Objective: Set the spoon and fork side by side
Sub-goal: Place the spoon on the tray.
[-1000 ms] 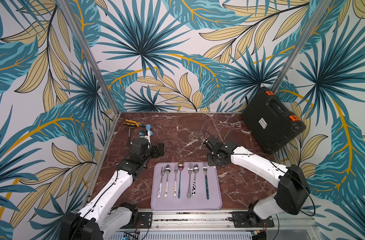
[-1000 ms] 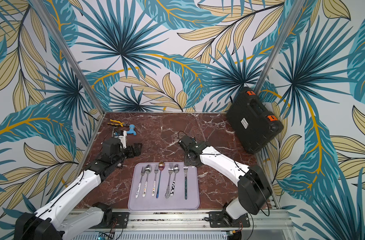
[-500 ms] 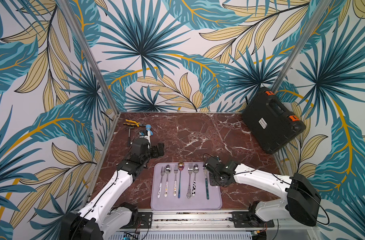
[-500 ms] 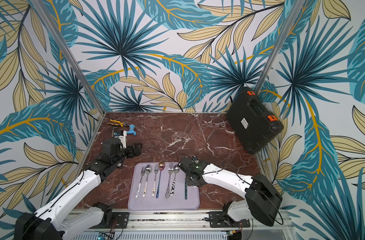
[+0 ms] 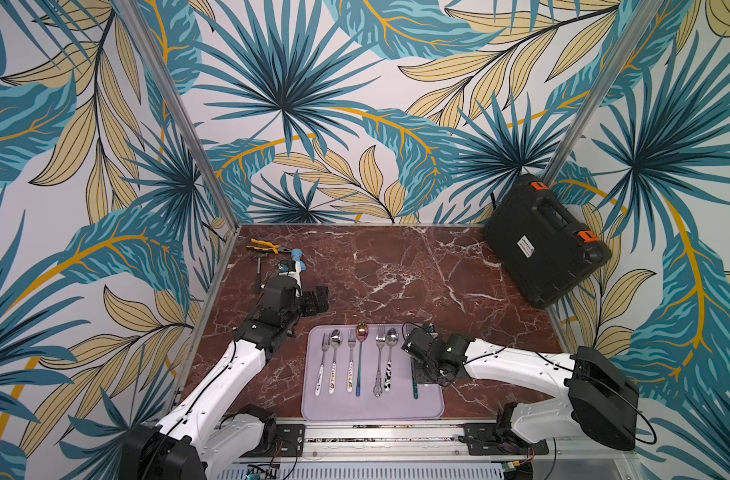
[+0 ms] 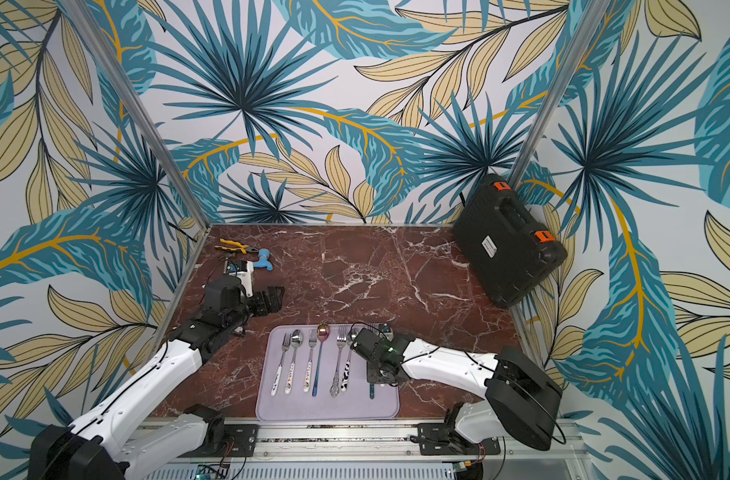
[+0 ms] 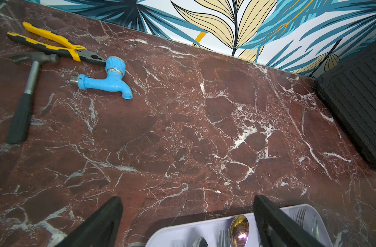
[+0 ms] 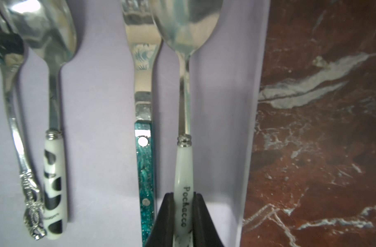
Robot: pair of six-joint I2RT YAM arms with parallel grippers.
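At the far left corner of the table, a black-handled hammer point(image 7: 22, 102), yellow-and-black pliers point(image 7: 54, 45) and a blue plastic tap point(image 7: 105, 80) lie close together, the plier tips touching the tap's knob. Just inward of them the left gripper point(image 7: 187, 200) hovers over bare marble with its jaws wide apart and nothing between them, near the far left corner of a lavender tray point(image 5: 371, 409). The tray sits at the front edge and carries a row of parallel cutlery. Toward the row's right end lie an ornate silver fork point(image 8: 18, 132) and a cow-patterned spoon point(image 8: 53, 181). After a gap comes the teal-handled fork point(image 8: 143, 107). Just to its right, between it and the tray's right rim, is the white-handled spoon point(image 8: 184, 89), its bowl overlapping the fork's head in the wrist view. The right gripper point(image 8: 184, 195) is clamped on this spoon's handle, and whether the spoon touches the tray cannot be told. In both top views the right arm's wrist covers the spoon and most of the fork. Farther right, a black carrying case point(image 5: 542, 241) with orange latches leans in the far right corner. The tabletop point(image 5: 396, 282) is red-brown marble with white veins, enclosed by walls of blue and tan leaf wallpaper point(image 5: 313, 104) and aluminium corner posts point(image 5: 180, 112).
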